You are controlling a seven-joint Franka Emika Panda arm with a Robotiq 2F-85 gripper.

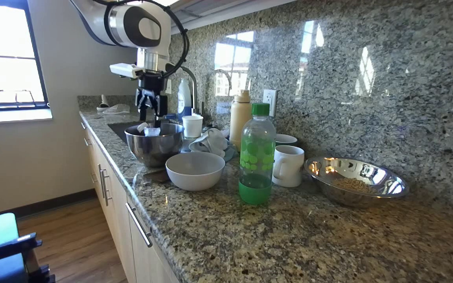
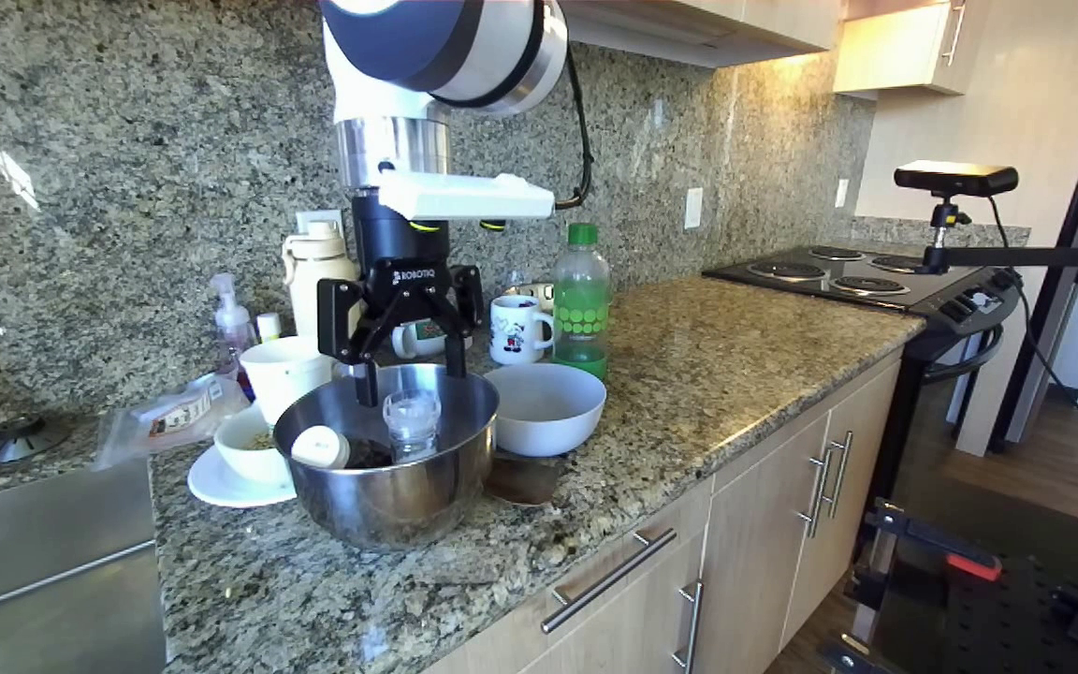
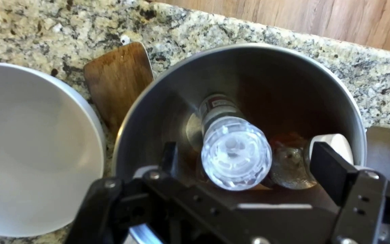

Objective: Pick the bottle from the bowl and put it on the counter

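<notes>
The deep steel bowl stands on the granite counter; it also shows in an exterior view and the wrist view. In it leans a bottle with a clear faceted cap, cap up, also seen in an exterior view. Beside it lies a glass bottle with a white cap, partly behind a finger in the wrist view. My gripper is open and empty above the bowl, fingers either side of the clear cap, not touching it; both exterior views show it pointing down.
A white bowl stands close beside the steel bowl, with a wooden piece between them. A tall green-capped bottle, a mug and a shallow steel bowl stand further along. A white cup and the sink are opposite.
</notes>
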